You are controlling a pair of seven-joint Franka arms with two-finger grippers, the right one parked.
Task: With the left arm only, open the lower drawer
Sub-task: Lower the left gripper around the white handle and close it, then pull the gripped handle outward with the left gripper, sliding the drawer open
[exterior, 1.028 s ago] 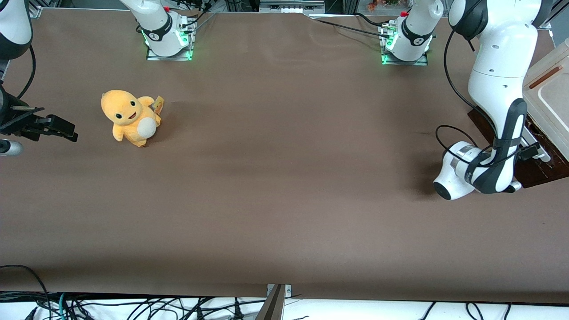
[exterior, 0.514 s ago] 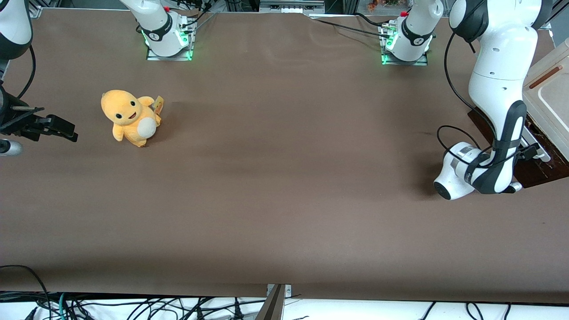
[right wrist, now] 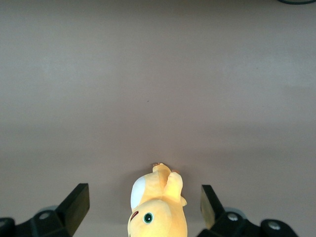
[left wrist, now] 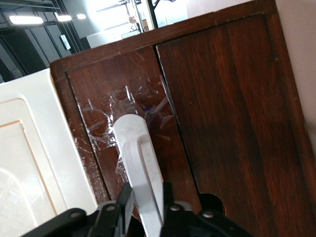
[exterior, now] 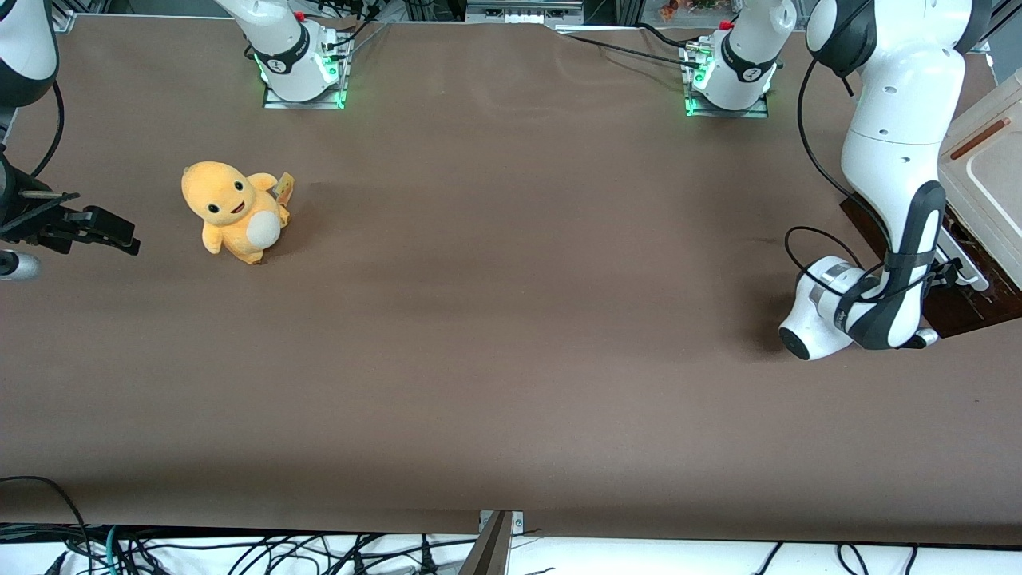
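White bar handle [left wrist: 139, 168] is being pinched between gripper [left wrist: 148, 210] fingers, against the lower drawer [left wrist: 148, 113] dark front, at the working arm's table end, under cream top panel [left wrist: 29, 158].

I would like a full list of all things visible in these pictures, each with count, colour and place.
plush toy: one, orange-yellow with pale belly, on the table toward the parked arm's end
wooden cabinet: one, dark brown with cream top panel, at the working arm's end
lower drawer's long bar handle: one, white, on the dark front
table: one, brown cover
left arm: one, glossy white and dark grey
gripper: one, black, fingers on either side of the handle
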